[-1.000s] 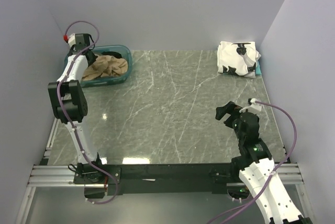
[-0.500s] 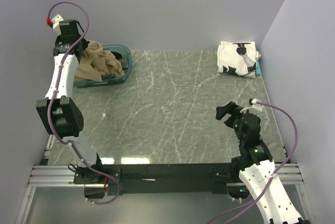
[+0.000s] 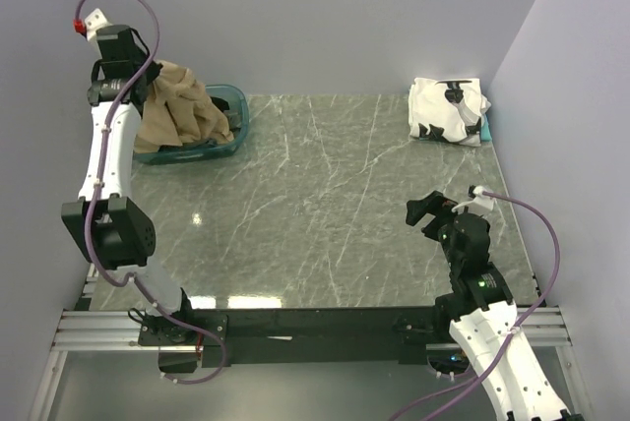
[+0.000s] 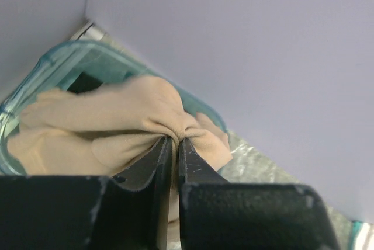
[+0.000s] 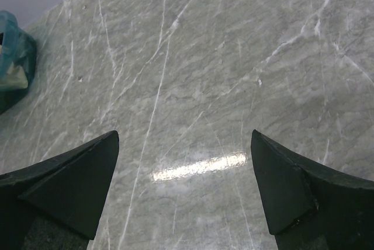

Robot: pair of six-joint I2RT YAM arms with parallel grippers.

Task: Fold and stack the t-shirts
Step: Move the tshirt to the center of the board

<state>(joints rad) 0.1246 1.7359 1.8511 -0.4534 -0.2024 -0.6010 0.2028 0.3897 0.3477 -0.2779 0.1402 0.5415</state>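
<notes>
the big grey desk (image 3: pixel 325 195) has lots of bare room in the middle. the left arm (image 3: pixel 103 155) reaches up high over the far left corner. the tan shirt (image 3: pixel 182 111) hangs from it in a bunch. its bottom part sits down in the teal bin (image 3: pixel 197 152), so it is only partly out. the white shirt (image 3: pixel 448 111) with black patches lies folded at the far right corner of the desk, well apart from the tan one. some dark cloth (image 4: pixel 87 82) shows in the bin under the tan shirt, but i cannot tell what it is.

the left claw (image 4: pixel 174 140) is squeezed tight on a small pinch of the tan shirt. the right claw (image 5: pixel 184 145) is spread wide with nothing in it. it hovers over bare desk near the front right.

i think the step is pulling the tan shirt out so it can be laid flat. the pinch is small, so the shirt could slip out and drop back in. the hanging part could catch the rim and tip or drag the bin. it could also pull the dark cloth out with it.
</notes>
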